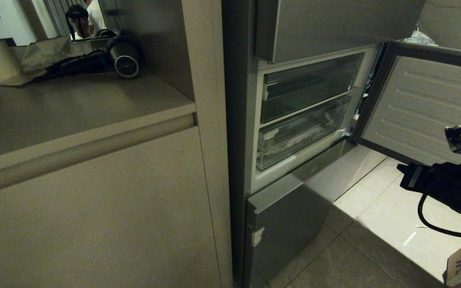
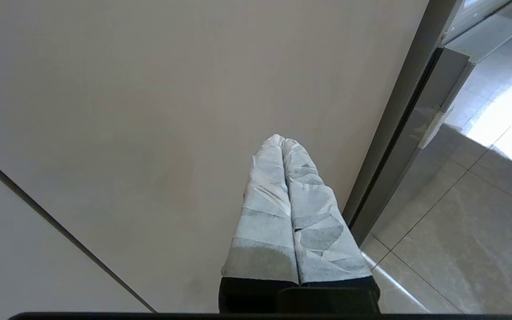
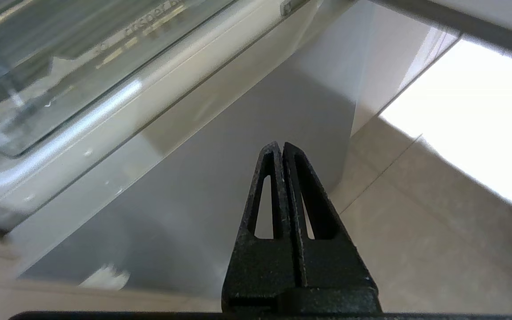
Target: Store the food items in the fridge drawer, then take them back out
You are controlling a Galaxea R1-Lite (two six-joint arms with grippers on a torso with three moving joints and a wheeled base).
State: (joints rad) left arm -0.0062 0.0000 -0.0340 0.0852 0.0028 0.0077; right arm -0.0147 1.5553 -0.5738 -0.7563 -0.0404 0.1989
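Fridge (image 1: pixel 250 120) is in front of me with its door (image 1: pixel 426 108) swung open to the right, ribbed inner liner facing me. Two clear bins are stacked inside: the upper compartment (image 1: pixel 310 86) and below it the drawer (image 1: pixel 300 136), pushed in, front lip toward me. I can't make out any food in the drawer through the plastic, and no potato or pepper shows in any view. In the right wrist view the drawer's clear front (image 3: pixel 60 66) sits above a pale ledge, with a grey lower panel (image 3: pixel 238 178) under that. My right arm enters at the right edge of the head view, low, in front of the open door and over the tiled floor (image 1: pixel 374 224), well apart from the drawer. Right gripper (image 3: pixel 281 149) is fully closed, the black fingers pressed together, holding nothing, pointed at the grey panel below the drawer. Left gripper (image 2: pixel 282 141) is also closed, its pale wrapped fingers together and empty, parked facing the beige cabinet front (image 2: pixel 149 111) just left of the fridge edge. On the counter (image 1: pixel 74 108) at left lie a hair dryer (image 1: pixel 122 60) and some crumpled paper (image 1: pixel 42 54); a person (image 1: pixel 84 18) is partly visible behind it.
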